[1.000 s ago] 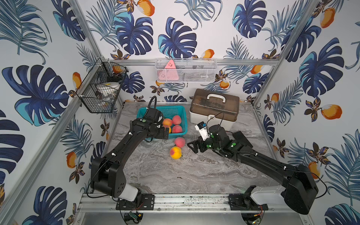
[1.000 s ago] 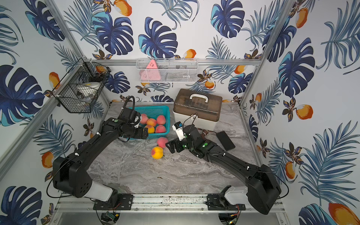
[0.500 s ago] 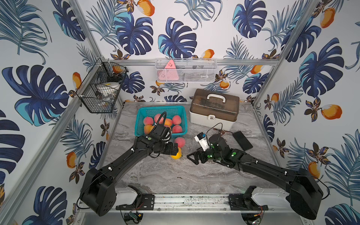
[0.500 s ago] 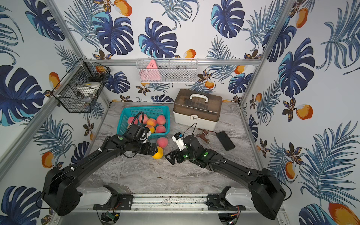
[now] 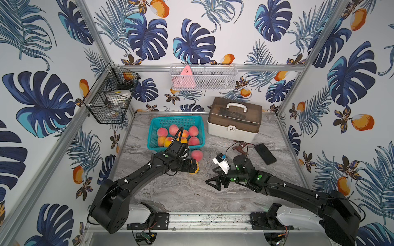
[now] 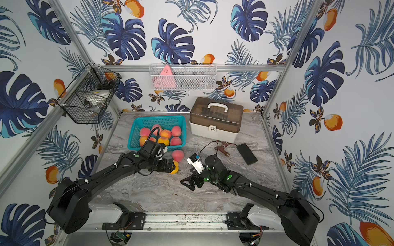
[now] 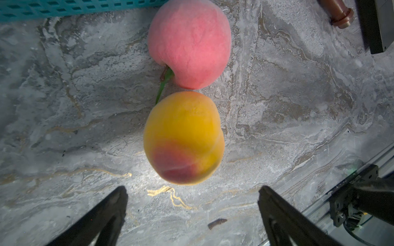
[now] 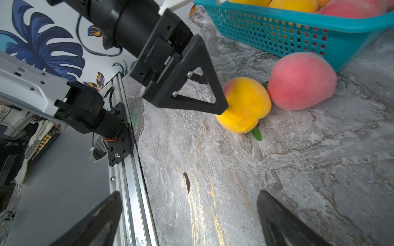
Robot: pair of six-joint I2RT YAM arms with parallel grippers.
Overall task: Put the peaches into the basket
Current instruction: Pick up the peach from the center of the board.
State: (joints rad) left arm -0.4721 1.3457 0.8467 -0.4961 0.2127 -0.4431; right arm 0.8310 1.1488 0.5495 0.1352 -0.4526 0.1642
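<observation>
In a top view my left pincer (image 5: 194, 167) gapes empty at the yellow peach (image 5: 196, 170), centre frame. The pink peach (image 5: 196, 155) sits just above it, the basket (image 5: 177, 122) higher. My right pincer (image 5: 210, 175) is wide open, empty.

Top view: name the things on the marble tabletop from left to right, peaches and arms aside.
teal basket → white box with a brown lid → flat black slab

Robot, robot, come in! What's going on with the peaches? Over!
Left jaws open, just short of yellow peach. Right jaws open, empty. Pink peach right beside the yellow one, both outside basket. Nothing in the way.
</observation>
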